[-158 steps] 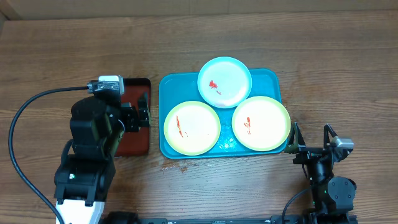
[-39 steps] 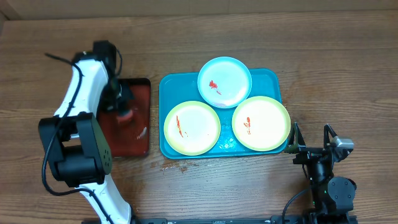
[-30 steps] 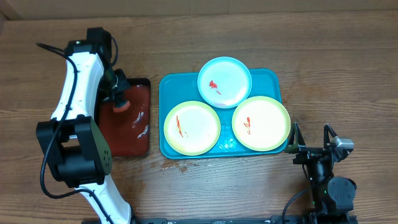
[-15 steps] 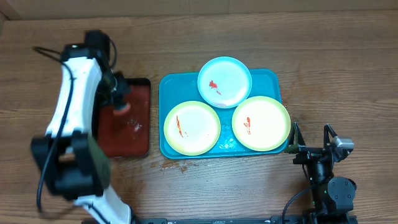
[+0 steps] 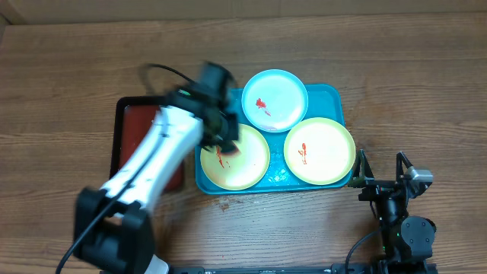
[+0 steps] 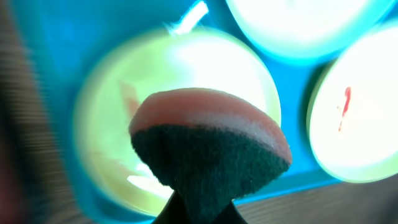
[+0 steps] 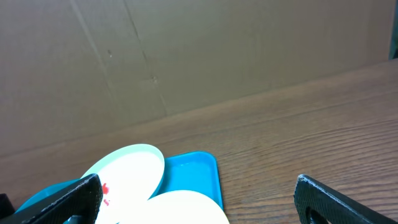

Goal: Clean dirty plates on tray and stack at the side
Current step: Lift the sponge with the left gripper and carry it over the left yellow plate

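Left gripper [image 5: 227,144] clamps a sponge [image 6: 208,146], a yellow-green plate [image 5: 249,166] right beneath it; right gripper [image 5: 380,166] sits wide open

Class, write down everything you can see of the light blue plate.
The light blue plate is round, glossy, plastic-looking, with a shallow raised rim. It lies face up at the far middle of the blue tray, its far edge overhanging the tray's rim. A red smear sits left of its centre. Its near edge lies just beside the left yellow-green plate and seems to overlap the right yellow-green plate.
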